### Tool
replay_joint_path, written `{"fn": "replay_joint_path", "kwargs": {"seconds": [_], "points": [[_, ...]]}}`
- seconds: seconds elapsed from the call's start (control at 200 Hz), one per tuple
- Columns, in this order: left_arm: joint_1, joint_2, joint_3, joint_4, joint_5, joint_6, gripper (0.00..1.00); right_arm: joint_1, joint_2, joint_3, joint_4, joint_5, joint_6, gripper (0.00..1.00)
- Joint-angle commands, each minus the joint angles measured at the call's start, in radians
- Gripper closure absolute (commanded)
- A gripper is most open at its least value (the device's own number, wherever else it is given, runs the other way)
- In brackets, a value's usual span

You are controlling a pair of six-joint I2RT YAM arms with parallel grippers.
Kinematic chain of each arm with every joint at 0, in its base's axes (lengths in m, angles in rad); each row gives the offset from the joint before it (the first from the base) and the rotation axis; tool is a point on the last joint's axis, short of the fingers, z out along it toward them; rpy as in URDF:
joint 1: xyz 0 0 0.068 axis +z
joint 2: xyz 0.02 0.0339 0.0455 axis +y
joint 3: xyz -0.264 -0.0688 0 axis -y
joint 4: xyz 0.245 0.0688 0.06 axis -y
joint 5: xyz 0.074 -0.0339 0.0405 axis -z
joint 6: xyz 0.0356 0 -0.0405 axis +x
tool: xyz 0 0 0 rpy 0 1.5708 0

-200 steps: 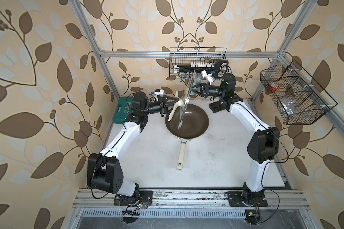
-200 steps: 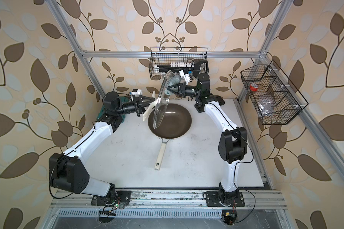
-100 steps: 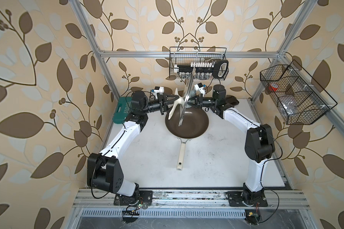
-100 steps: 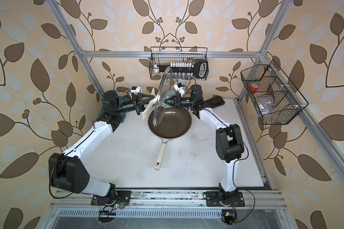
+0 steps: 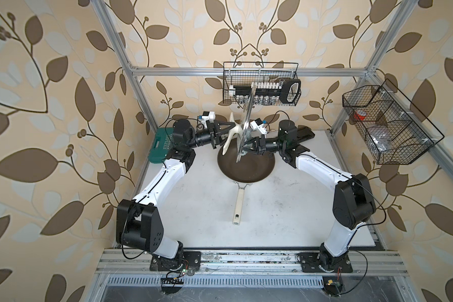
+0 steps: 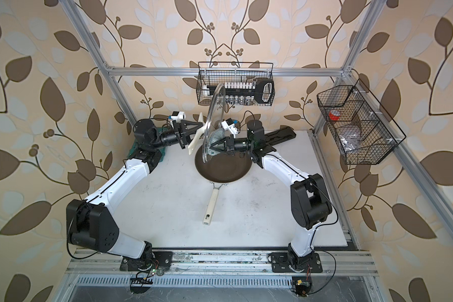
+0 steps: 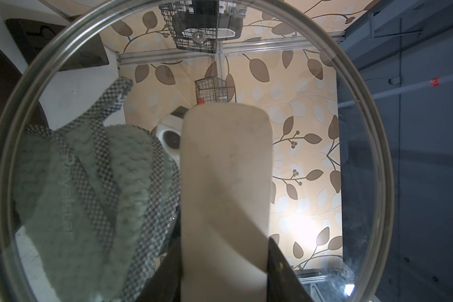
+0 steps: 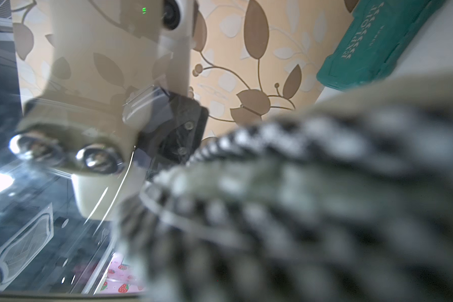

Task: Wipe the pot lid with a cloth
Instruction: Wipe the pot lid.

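The pot lid [image 5: 247, 115] stands on edge above the frying pan, seen almost edge-on from the top, and shows as a clear disc in the left wrist view [image 6: 213, 112]. My left gripper [image 5: 226, 130] [image 6: 198, 128] is shut on its cream bar handle [image 7: 225, 170], one finger on each side of the bar. From the other side my right gripper [image 6: 212, 149] is shut on the grey-green cloth [image 6: 218, 135]. The cloth [image 7: 89, 188] lies bunched flat against the glass on the far face. In the right wrist view the cloth [image 8: 298, 196] fills the foreground and hides the jaws.
The dark frying pan [image 5: 256, 171] lies under the lid, its cream handle [image 5: 238, 206] pointing toward the front. A green tool case [image 5: 162, 142] sits at the back left and a black tray [image 5: 302, 134] behind the right arm. Wire baskets hang at the back wall [image 5: 262, 86] and at the right [image 5: 385, 125].
My right gripper has swung in from the back right and come down along the lid with the cloth. The left gripper has shifted the lid slightly toward the back, more upright.
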Motion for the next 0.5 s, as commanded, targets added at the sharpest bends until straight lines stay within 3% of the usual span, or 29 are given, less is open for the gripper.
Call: {"fn": "replay_joint_path", "kwargs": {"seconds": [0.0,0.25,0.495], "points": [[-0.01,-0.048,0.099,0.277,-0.027,0.012,1.0,0.022,-0.085,-0.032,0.047,-0.063,0.03,1.0],[-0.01,0.002,0.093,0.299,-0.026,-0.002,1.0,0.031,-0.181,-0.016,0.01,-0.08,0.043,1.0],[-0.013,-0.003,0.087,0.32,0.003,-0.028,1.0,0.019,-0.11,0.149,0.004,-0.066,0.057,1.0]]}}
